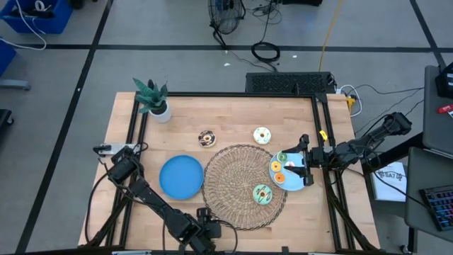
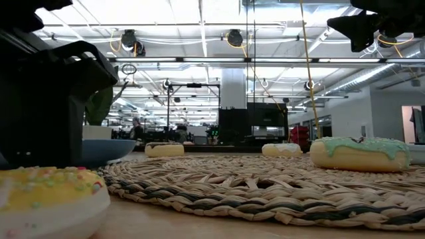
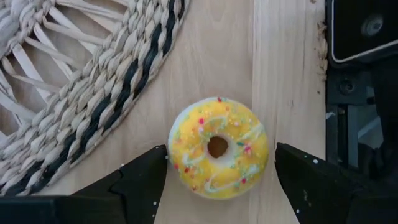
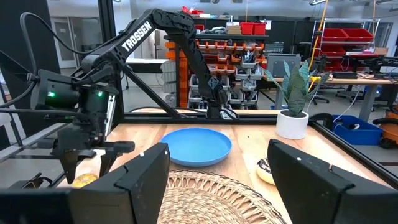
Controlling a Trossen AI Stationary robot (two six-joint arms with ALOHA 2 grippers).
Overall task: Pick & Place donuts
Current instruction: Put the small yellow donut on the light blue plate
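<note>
Left pincer (image 3: 217, 180) wide, straddling yellow-iced sprinkled toy donut (image 3: 217, 147) on bench (image 3: 280, 74), lower centre: pre-grasp. Right pincer (image 1: 306, 161) wide, above occupied blue plate (image 1: 301, 183).

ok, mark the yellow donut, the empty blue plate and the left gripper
yellow donut (image 3: 218, 147): left wrist view, icing beside its hole.
blue plate (image 1: 181, 176): high view, bare centre.
left gripper (image 3: 217, 180): left wrist view, midway between open fingertips.
</note>
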